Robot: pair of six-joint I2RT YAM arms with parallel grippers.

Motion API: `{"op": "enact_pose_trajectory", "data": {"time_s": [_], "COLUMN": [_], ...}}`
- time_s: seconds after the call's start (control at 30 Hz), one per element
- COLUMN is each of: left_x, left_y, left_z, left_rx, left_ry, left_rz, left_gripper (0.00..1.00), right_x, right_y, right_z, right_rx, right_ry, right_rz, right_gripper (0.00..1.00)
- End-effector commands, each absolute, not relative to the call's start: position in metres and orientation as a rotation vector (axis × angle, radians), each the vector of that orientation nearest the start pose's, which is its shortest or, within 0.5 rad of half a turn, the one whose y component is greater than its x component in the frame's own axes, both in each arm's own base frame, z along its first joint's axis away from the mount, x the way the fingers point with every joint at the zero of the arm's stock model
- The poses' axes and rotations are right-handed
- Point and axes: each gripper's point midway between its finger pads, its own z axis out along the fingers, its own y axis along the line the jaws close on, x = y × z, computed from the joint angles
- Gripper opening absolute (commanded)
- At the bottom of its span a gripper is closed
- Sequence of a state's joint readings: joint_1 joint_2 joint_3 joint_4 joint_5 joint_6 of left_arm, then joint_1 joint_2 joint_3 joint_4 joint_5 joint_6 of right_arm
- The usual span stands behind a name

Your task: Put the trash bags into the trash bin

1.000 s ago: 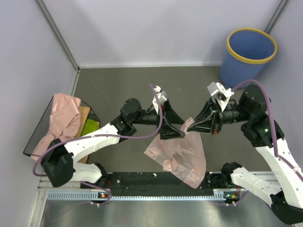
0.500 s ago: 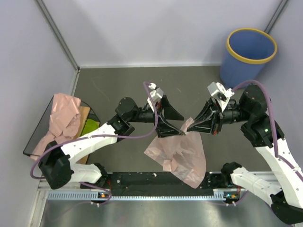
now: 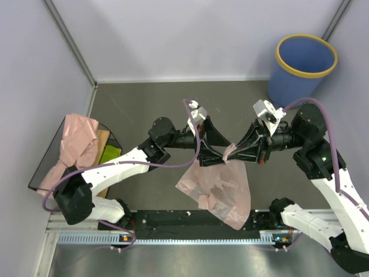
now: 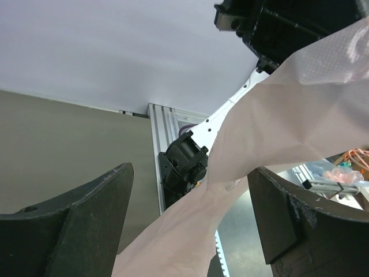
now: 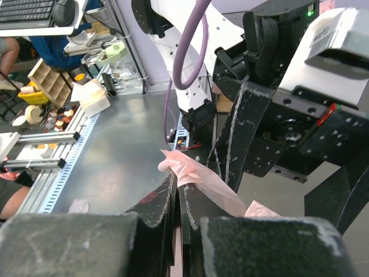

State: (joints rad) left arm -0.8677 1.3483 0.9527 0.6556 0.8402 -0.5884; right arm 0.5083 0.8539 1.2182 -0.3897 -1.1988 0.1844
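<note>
Above the grey desk [image 3: 144, 104], pinches the trash bag [image 3: 216, 187] in pressed-together right fingers [image 5: 176, 190], straddles it with spread left fingers [image 3: 218, 153], risks tearing the thin plastic if tugged apart.

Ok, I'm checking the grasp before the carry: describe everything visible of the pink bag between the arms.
The trash bag is thin, pale pink, translucent plastic, heavily crinkled. Its bunched top is pinched in the shut right tool. The film also runs through the open left tool, unclamped. The rest drapes as a loose wrinkled sheet toward the near edge of the table; whether it rests there is unclear.
</note>
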Motion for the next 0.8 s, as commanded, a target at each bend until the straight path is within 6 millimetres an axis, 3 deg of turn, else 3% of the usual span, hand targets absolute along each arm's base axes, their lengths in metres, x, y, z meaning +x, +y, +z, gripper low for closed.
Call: {"op": "enact_pose_trajectory", "data": {"time_s": [0.0, 0.2, 0.37, 0.63, 0.77], "left_x": [0.132, 0.124, 0.131, 0.134, 0.149], "left_y": [-0.402, -0.401, -0.398, -0.377, -0.357], "left_z": [0.344, 0.303, 0.262, 0.227, 0.225], "left_rx": [1.101, 1.168, 1.203, 1.257, 1.229], "left_ry": [1.231, 1.292, 1.402, 1.487, 1.527], "left_rz": [-1.639, -1.626, -1.536, -1.436, -1.391], "left_gripper": [0.85, 0.88, 0.87, 0.86, 0.79], "right_x": [0.075, 0.077, 0.075, 0.076, 0.076], "right_y": [0.235, 0.235, 0.234, 0.23, 0.227], "right_z": [0.436, 0.445, 0.454, 0.469, 0.466], "right_rx": [-1.246, -1.235, -1.222, -1.162, -1.141], "right_ry": [1.208, 1.185, 1.166, 1.146, 1.158], "right_rz": [1.431, 1.411, 1.406, 1.352, 1.341], "right_gripper": [0.0, 0.0, 0.0, 0.0, 0.0]}}
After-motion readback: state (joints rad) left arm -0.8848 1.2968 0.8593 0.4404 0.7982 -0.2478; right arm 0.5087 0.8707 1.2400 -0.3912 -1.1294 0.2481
